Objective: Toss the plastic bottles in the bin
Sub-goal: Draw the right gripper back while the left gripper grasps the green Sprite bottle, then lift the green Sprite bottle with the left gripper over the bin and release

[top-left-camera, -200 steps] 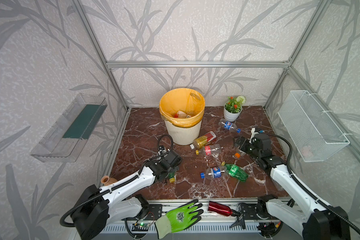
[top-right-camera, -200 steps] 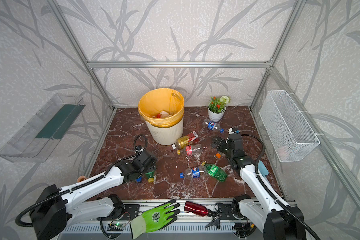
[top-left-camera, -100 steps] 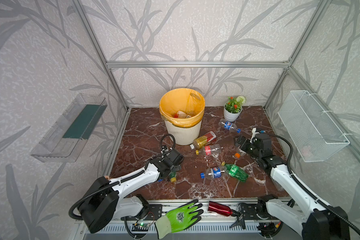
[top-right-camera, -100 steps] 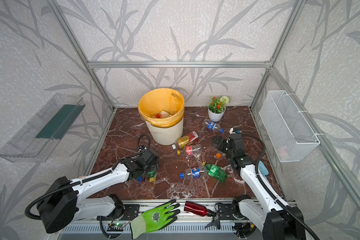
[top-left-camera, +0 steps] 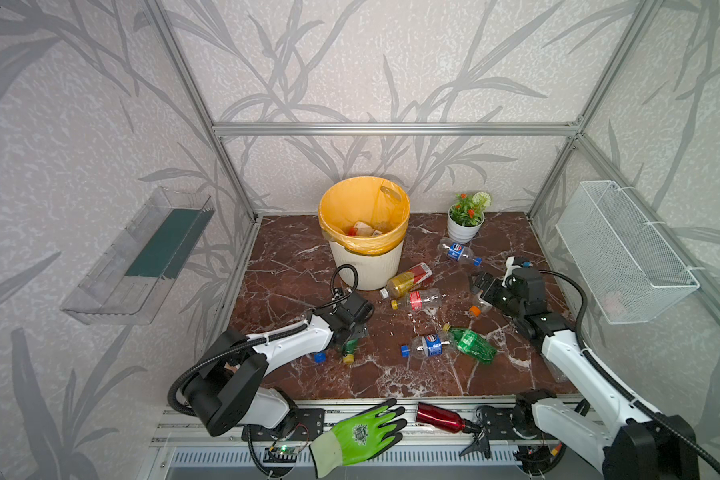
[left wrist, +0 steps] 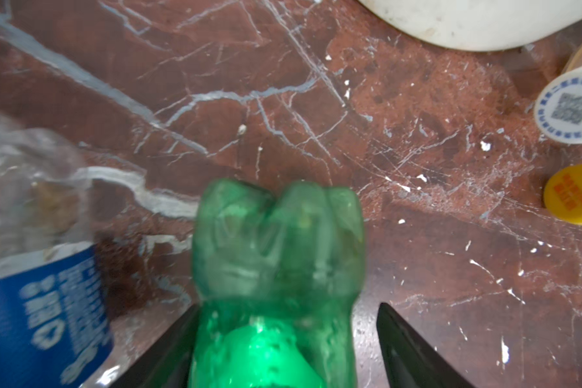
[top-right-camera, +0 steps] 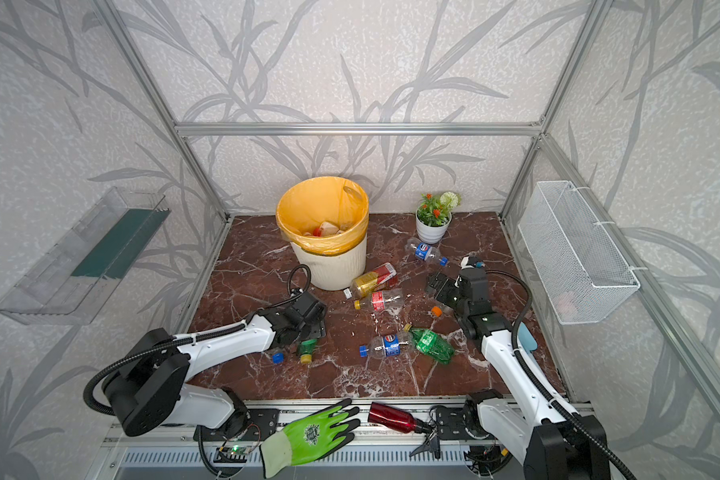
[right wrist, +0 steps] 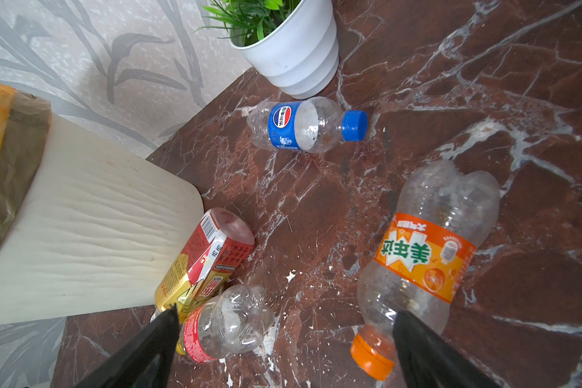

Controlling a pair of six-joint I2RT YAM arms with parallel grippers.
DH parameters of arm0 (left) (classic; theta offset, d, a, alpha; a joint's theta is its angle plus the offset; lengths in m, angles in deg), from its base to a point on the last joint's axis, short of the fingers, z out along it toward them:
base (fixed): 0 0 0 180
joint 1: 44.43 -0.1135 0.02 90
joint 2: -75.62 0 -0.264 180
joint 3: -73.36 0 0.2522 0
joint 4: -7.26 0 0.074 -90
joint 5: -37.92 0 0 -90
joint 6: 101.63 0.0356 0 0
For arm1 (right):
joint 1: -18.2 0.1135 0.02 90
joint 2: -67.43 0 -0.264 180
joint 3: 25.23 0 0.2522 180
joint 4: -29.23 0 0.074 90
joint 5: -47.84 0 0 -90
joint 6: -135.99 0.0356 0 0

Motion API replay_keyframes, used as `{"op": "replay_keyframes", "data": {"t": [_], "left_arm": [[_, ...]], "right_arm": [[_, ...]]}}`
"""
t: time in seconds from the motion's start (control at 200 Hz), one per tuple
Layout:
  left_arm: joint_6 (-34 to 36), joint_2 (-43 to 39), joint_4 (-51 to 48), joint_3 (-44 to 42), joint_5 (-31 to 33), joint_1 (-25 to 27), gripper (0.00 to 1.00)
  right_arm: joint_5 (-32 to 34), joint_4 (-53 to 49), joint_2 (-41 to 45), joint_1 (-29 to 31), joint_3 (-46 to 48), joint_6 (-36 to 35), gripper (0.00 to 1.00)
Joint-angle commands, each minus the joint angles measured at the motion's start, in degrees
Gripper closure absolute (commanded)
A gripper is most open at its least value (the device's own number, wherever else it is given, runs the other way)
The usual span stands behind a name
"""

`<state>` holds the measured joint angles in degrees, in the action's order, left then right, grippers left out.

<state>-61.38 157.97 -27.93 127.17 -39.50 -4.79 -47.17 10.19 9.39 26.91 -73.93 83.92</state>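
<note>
The bin [top-left-camera: 366,266] is cream-white with a yellow liner and stands at the back; several bottles lie inside. My left gripper [top-left-camera: 356,332] is low over a small green bottle [left wrist: 276,255] with a yellow cap [top-left-camera: 348,358]. Its jaws straddle that bottle: one finger touches it, the other stands apart. A blue-labelled clear bottle [left wrist: 47,302] lies beside it. My right gripper [right wrist: 284,310] hangs open over bare floor between a red-labelled bottle [right wrist: 225,322] and an orange-labelled bottle [right wrist: 424,255]. More bottles lie around: yellow-red [top-left-camera: 408,279], blue-labelled [top-left-camera: 458,252] [top-left-camera: 427,345] and green [top-left-camera: 472,344].
A white flower pot [top-left-camera: 464,228] stands at the back right. A wire basket [top-left-camera: 624,249] hangs on the right wall and a clear shelf [top-left-camera: 142,257] on the left wall. A green glove [top-left-camera: 358,432] and a red metal bottle [top-left-camera: 437,417] lie on the front rail.
My left arm has swung forward, and its gripper has shifted a little to the right and toward the back over the green bottle. The right arm has stayed still.
</note>
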Motion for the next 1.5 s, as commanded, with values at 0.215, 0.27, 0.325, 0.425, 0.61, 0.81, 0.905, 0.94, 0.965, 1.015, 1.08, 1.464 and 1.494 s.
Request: {"op": "replay_keyframes", "data": {"t": [0.215,0.27,0.325,0.425,0.61,0.81,0.905,0.94,0.965,1.015,1.08,1.464,1.494], "left_arm": [[2.56,2.2,0.01,3.23,-3.19,-0.34,0.49],[2.64,0.14,0.19,2.85,-2.73,-0.35,0.5],[2.98,-2.43,0.43,2.38,-2.13,-0.33,0.51],[3.48,-8.35,0.1,1.83,0.05,-0.35,0.52],[6.52,-24.21,-1.32,1.85,6.74,-0.34,0.53],[20.57,-44.0,1.38,5.88,14.49,-0.33,0.56],[31.33,-50.08,8.73,8.56,17.33,-0.35,0.56],[35.52,-50.97,12.4,9.7,17.84,-0.35,0.56],[37.78,-51.17,15.02,10.37,17.91,-0.31,0.57],[42.61,-50.64,20.86,11.5,17.14,-0.35,0.57],[47.55,-47.13,28.02,13.05,15.31,-0.35,0.56],[38.56,-2.4,22.53,44.93,-2.36,-10.84,0.43],[37.5,0.02,21.3,47.02,-3.05,-11.52,0.41]], "right_arm": [[-0.21,0.97,1.18,-0.71,1.08,0.3,0.01],[-0.09,1.02,1.31,-0.7,1.24,0.33,0.01],[-0.13,1.07,1.27,-0.8,1.2,0.47,0.01],[-0.4,1.53,1.26,-0.8,1.47,0.92,0.01],[-0.82,2.78,1.37,-0.87,1.74,2.13,0.01],[-0.34,3.48,1.92,-0.96,1.74,2.65,0.01],[-0.06,4.06,2.14,-0.98,1.89,2.98,0.01],[0.0,4.23,2.23,-0.98,2.04,3.07,0.01],[0.01,4.34,2.31,-0.98,1.98,3.11,0.01],[0.09,4.16,2.41,-0.98,2.11,3.02,0.01],[0.18,3.87,2.71,-0.95,2.15,3.02,0.01],[0.3,1.05,6.39,-1.15,2.97,2.68,0.01],[0.29,0.81,6.7,-1.2,2.94,2.54,0.01]]}}
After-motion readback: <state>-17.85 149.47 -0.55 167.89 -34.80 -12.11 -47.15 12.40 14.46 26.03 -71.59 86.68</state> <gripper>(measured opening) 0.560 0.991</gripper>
